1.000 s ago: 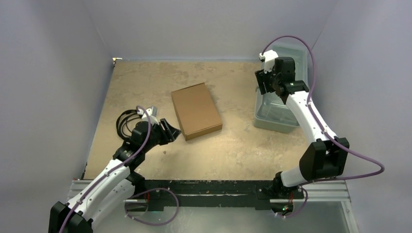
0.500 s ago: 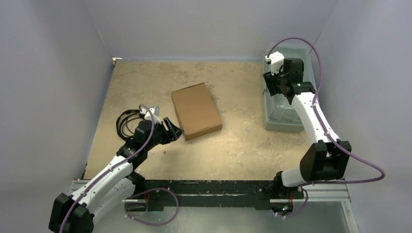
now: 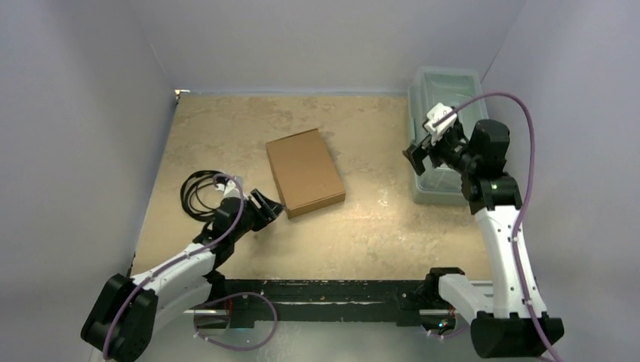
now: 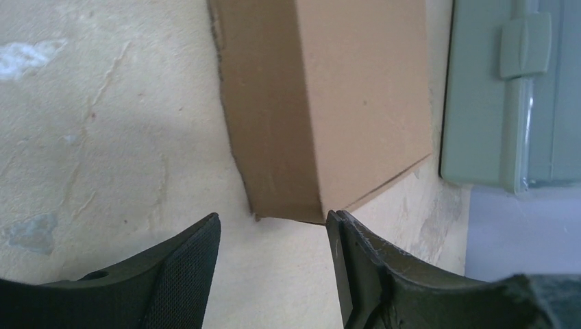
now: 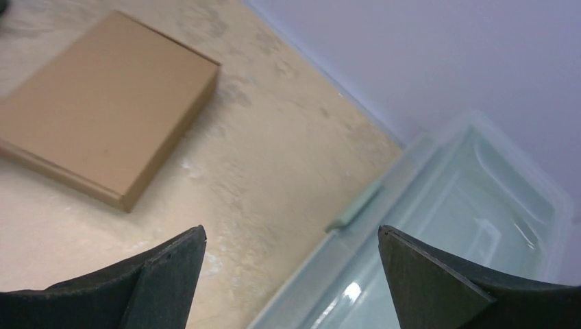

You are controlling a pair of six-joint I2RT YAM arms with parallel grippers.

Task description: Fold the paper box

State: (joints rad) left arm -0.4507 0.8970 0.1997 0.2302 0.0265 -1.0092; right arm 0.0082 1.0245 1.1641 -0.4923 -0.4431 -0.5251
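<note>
Paper box [image 3: 305,172] closed up, plain brown, shallow; L pincer [image 3: 266,205] released by its corner, R pincer [image 3: 420,154] released, well right.

Right side of the table [image 3: 362,226], far end: a clear plastic bin [image 3: 447,73] sits close against the wall, with a pale latch [image 5: 353,207] on the long side facing the middle. Over on the left, a coil of black cable [image 3: 198,193] lies on the mottled tan top.
</note>
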